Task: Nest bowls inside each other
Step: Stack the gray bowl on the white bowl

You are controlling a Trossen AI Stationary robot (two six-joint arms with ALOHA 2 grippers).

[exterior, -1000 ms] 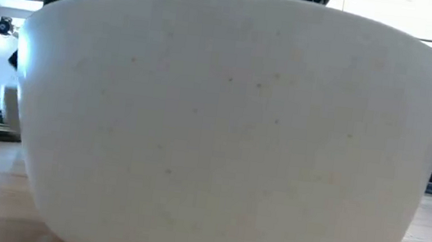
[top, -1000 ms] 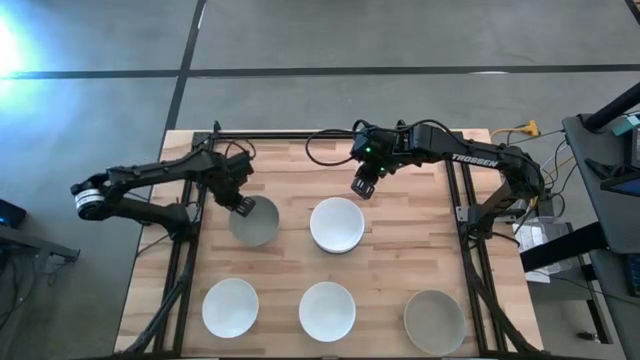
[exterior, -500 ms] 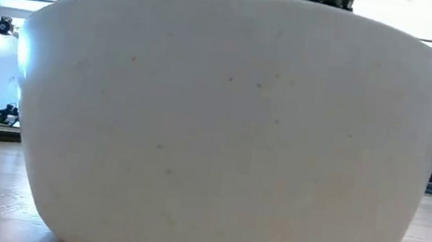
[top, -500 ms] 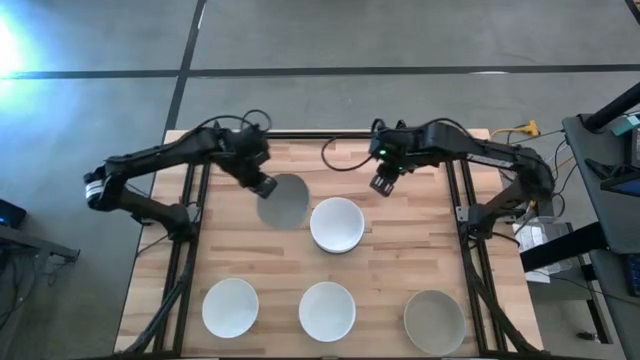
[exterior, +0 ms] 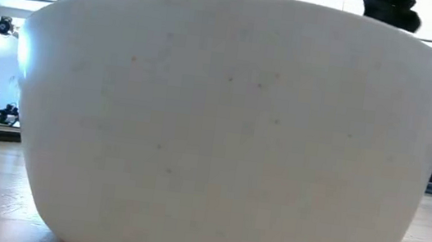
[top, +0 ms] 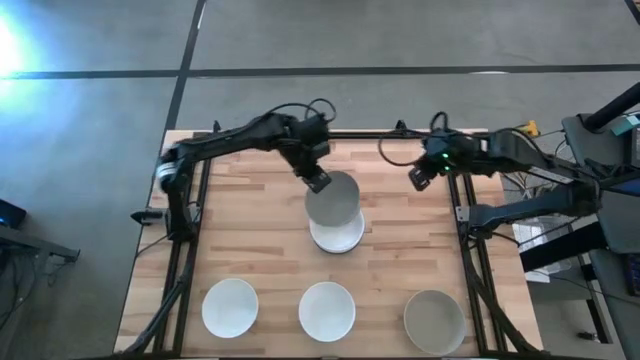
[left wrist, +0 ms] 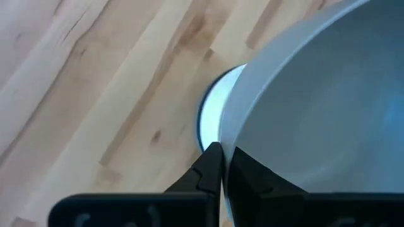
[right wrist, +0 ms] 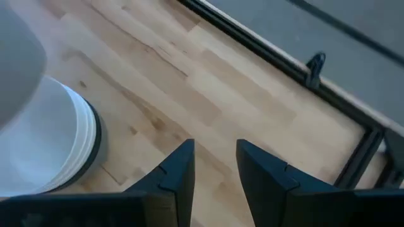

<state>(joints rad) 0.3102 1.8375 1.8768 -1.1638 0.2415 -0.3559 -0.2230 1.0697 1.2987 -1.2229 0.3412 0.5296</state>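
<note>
My left gripper point(top: 318, 180) is shut on a grey bowl point(top: 333, 200) and holds it over a stack of nested white bowls point(top: 338, 237) in the middle of the table. In the right wrist view the stack point(right wrist: 60, 148) shows layered white rims inside a dark outer edge. My right gripper point(top: 420, 178) hangs open to the right of the stack, over bare wood, touching nothing. Two white bowls point(top: 230, 307) point(top: 327, 310) and a grey-beige bowl point(top: 434, 321) stand on their bases along the near edge. My left gripper pinches the grey bowl's rim point(left wrist: 226, 140) on its far-left side, one finger inside the bowl and one outside. The fingers come from above, slanting down. The bowl hangs lifted off the table, mouth up, above the white stack's rim point(left wrist: 208, 120).
A white bowl point(exterior: 223, 130) close to the low camera fills that view and hides the table behind it. Black frame rails point(top: 465, 215) run along the table's left, right and far sides. Bare wood lies between the stack and the near row.
My left gripper has carried the grey bowl from the table's left part toward the right, raising it until it hangs over the white stack. My right gripper has drawn back from beside the stack toward the table's right edge.
</note>
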